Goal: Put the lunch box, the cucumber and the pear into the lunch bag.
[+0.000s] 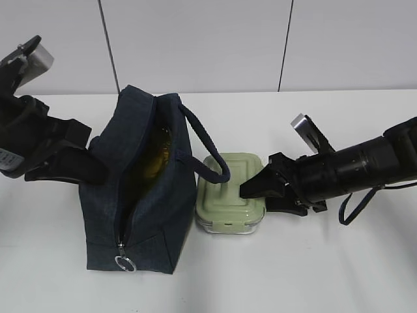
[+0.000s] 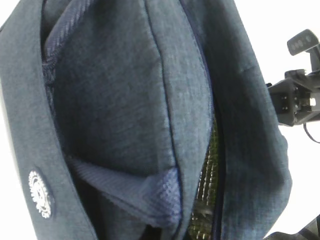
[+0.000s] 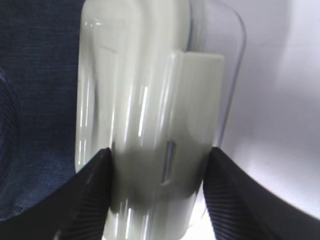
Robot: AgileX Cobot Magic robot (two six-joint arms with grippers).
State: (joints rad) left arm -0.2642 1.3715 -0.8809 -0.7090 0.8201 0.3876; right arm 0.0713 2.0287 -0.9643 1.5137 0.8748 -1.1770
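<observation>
The lunch bag [image 1: 140,189] stands upright on the white desk [image 1: 293,274], zipper open along its top and front, ring pull [image 1: 125,263] hanging low. Something yellowish shows inside the opening; what it is, hard to say. The left hand [image 1: 68,166] presses against the bag's left side, and it's closed. The lunch box [image 1: 229,192] sits just right of the bag, under the loop handle [image 1: 205,147]. The right hand [image 3: 157,175] is partly open and closing, fingers [image 3: 90,195] straddling the box's near end.

A white table [image 1: 326,274] meets a pale panelled wall [image 1: 195,39] with dark seams.
</observation>
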